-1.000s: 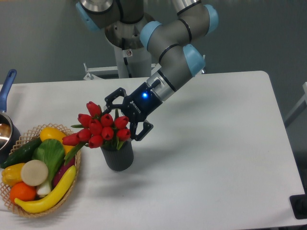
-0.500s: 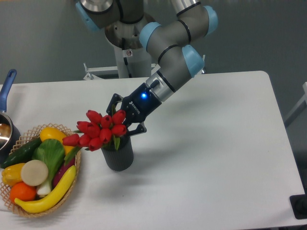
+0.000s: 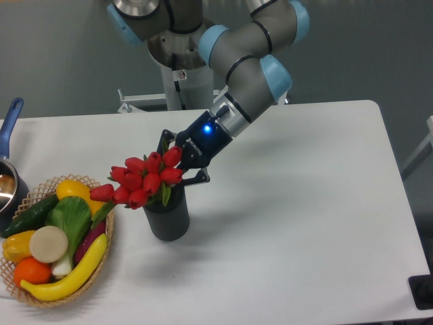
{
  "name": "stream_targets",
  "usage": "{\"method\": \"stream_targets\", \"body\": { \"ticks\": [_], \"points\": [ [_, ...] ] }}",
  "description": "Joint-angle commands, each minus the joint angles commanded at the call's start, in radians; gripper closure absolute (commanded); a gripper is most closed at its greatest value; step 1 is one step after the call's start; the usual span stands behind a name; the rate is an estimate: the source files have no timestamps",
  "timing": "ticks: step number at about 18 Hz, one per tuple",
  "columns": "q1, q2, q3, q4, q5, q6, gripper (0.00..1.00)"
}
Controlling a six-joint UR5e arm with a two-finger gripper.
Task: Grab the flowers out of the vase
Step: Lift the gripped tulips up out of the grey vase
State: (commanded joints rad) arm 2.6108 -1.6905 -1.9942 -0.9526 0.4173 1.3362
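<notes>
On the white counter [image 3: 291, 203] the arm [image 3: 250, 64] reaches down and to the left from the rear, its wrist slanting toward the vase [image 3: 166, 215], which stands upright near the middle-left, just beside a basket [image 3: 101, 261] of plastic vegetables but apart from it.

The flowers [image 3: 145, 179] sit in the vase mouth, the bunch leaning left so its long axis tilts from the vase up toward the basket side. The red buds fan out left of the gripper [image 3: 184, 166], which comes in from the right, at the level of the buds' base and just above the vase rim.

The fingers [image 3: 197, 178] look drawn in close against the right side of the bunch, the lower one showing just under the nearest bud. They appear clenched on the flowers, though the buds hide the contact itself. Since the stems are still in the vase, the pull would best go up along the stems' tilt.
</notes>
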Motion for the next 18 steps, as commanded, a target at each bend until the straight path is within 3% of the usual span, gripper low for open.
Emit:
{"method": "stream_targets", "body": {
  "ticks": [9,18],
  "points": [
    [-0.003,0.038,0.095,0.000,-0.097,-0.183,1.00],
    [0.021,0.077,0.130,-0.002,-0.132,-0.285,1.00]
  ]
}}
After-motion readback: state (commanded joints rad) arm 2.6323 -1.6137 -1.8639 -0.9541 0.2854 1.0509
